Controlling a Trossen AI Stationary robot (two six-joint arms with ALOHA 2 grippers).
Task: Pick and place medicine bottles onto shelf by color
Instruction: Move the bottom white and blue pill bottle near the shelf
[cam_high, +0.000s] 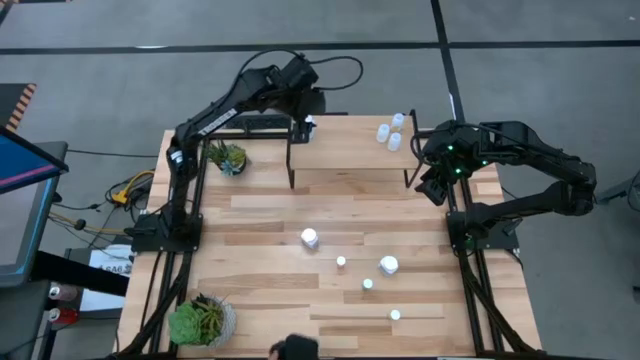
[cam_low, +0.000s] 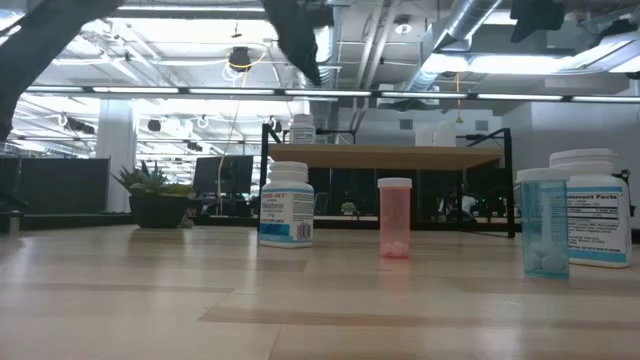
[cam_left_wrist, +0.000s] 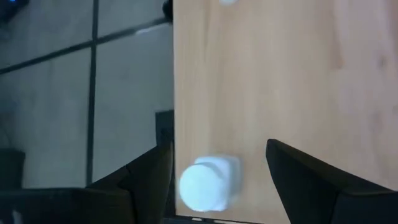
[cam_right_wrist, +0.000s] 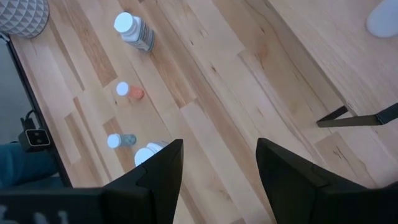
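Observation:
The light-wood shelf stands at the table's far side. My left gripper hangs open over the shelf's far left corner. Its fingers stand above a white-capped white bottle without touching it. That bottle stands upright on the shelf. Three pale bottles stand on the shelf's far right end. Several more bottles stand on the table, among them two larger white ones, a reddish one and a pale-blue one. My right gripper is open and empty, beside the shelf's right end.
One potted plant stands left of the shelf and another stands at the near left corner. The shelf's black legs stand close to my right gripper. Bare tabletop lies between the shelf and the loose bottles.

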